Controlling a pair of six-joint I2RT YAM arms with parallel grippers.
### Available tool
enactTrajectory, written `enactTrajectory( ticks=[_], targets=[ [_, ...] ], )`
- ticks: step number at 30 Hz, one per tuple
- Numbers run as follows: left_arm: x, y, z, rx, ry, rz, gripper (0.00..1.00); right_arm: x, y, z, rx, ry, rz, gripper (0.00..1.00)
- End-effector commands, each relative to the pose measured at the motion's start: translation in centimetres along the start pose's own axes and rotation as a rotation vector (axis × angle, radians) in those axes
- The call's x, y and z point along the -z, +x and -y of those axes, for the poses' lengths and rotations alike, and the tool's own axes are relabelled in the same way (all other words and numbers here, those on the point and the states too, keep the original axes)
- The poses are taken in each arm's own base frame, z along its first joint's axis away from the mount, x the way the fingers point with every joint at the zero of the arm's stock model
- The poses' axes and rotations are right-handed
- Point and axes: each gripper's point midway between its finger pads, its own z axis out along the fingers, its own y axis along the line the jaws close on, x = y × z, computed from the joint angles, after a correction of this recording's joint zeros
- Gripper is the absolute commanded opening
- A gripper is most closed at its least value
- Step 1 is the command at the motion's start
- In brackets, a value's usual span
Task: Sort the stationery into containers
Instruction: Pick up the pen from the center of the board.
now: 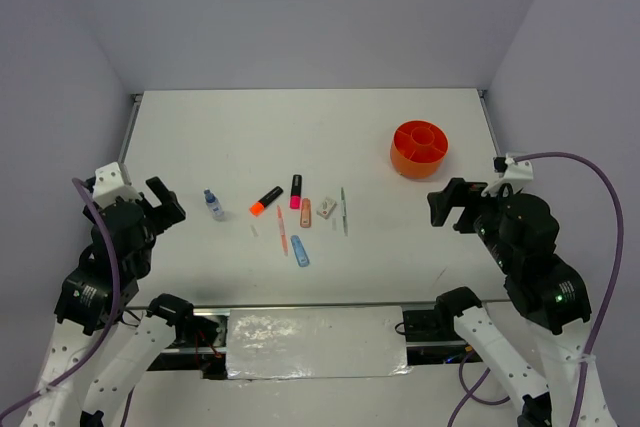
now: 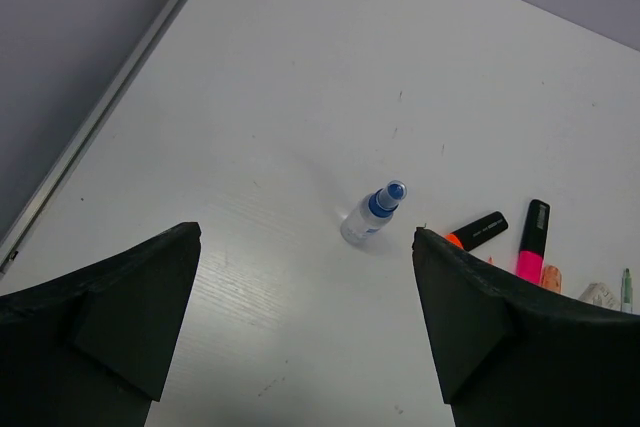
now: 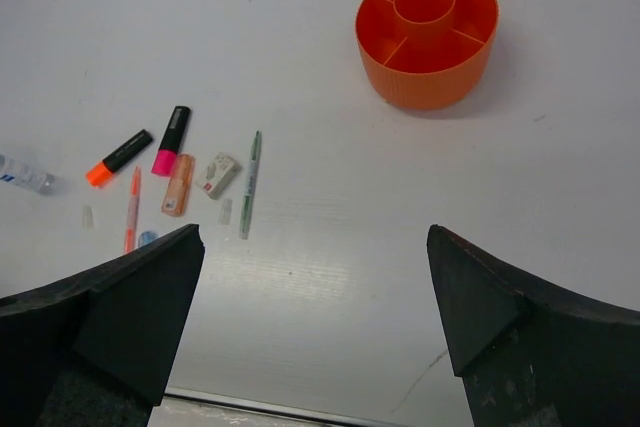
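The stationery lies mid-table: a blue-capped bottle, an orange-tipped highlighter, a pink-tipped highlighter, a peach bar, a white piece, a green pen, a thin orange pen and a light-blue strip. The round orange tub with divided compartments stands at the back right and looks empty. My left gripper is open and empty, left of the bottle. My right gripper is open and empty, in front of the tub.
Two tiny clear caps lie on the table, one by the green pen and one beyond the thin orange pen. The table's metal rail runs along the left side, with grey walls on three sides.
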Motion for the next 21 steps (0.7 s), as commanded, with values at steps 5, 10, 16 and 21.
enactTrajectory(
  ticks=[5,10,16,21],
  targets=[
    [-0.2,-0.7,0.4,0.018,0.007,0.020,0.99,0.1,-0.5,-1.8,-0.012,-0.096,0.020,1.00],
    [-0.5,-0.4,0.5,0.008,0.000,0.005,0.99,-0.7,0.4,-3.7,-0.041,-0.198,-0.017,1.00],
    [-1.0,0.1,1.1,-0.012,0.014,-0.018,0.99,-4.5,3.6,-7.0,-0.153,-0.288,-0.208,1.00],
    [-1.4,0.6,1.4,-0.027,0.012,-0.043,0.99,-8.1,6.9,-10.7,-0.114,-0.292,-0.305,1.00]
  ],
)
